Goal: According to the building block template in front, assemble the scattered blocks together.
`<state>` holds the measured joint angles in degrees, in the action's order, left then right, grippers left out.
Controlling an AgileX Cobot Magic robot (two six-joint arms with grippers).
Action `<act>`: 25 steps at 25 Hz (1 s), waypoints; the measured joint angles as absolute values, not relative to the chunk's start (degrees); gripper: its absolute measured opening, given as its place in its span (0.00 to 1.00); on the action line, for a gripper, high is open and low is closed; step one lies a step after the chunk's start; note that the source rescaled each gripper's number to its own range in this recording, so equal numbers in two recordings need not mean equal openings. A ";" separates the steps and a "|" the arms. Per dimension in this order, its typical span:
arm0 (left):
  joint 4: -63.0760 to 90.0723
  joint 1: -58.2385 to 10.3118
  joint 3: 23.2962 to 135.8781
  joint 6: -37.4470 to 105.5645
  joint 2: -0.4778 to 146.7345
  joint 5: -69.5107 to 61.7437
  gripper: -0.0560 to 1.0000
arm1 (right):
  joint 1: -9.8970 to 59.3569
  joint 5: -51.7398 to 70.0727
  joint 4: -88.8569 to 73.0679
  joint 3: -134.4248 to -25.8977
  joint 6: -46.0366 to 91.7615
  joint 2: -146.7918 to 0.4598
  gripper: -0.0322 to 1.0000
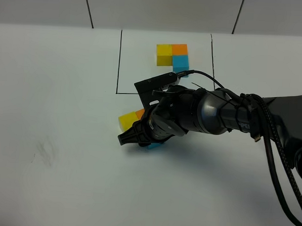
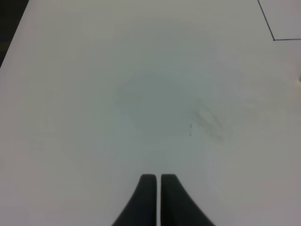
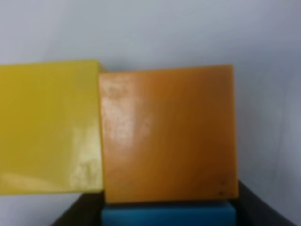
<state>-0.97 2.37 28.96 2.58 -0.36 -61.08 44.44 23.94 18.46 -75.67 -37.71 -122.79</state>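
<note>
Nearest me, the left end effector (image 2: 155, 181) hovers over bare surface (image 2: 94, 117), its fingers together on nothing. At mid-table the right end effector (image 1: 139, 137) sits low over the scattered blocks; I cannot tell from any view whether it is clamped on the blue cube (image 3: 167, 213) seen between its fingers. The yellow cube (image 1: 126, 120) and orange cube (image 1: 140, 113) touch, their row running roughly 8 to 2 o'clock; blue lies at orange's 6 o'clock. I judge the cubes light, rigid and smooth-faced; grip opposite flat faces. Farthest, at 12 o'clock, the building block template (image 1: 172, 56) sits inside its black outline (image 1: 119, 60).
</note>
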 joint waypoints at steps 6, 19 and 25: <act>-0.97 2.37 28.96 2.58 -0.36 -61.08 0.05 | 44.39 23.06 18.54 -75.67 -37.91 -122.84 0.52; -0.97 2.37 28.96 2.58 -0.36 -61.08 0.05 | 44.21 22.20 18.56 -75.67 -38.49 -123.03 0.52; -0.97 2.37 28.96 2.58 -0.36 -61.08 0.05 | 44.21 21.96 18.81 -76.09 -38.49 -123.46 0.52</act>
<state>-0.97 2.37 28.96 2.58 -0.36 -61.08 44.21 21.96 18.81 -76.09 -38.49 -123.46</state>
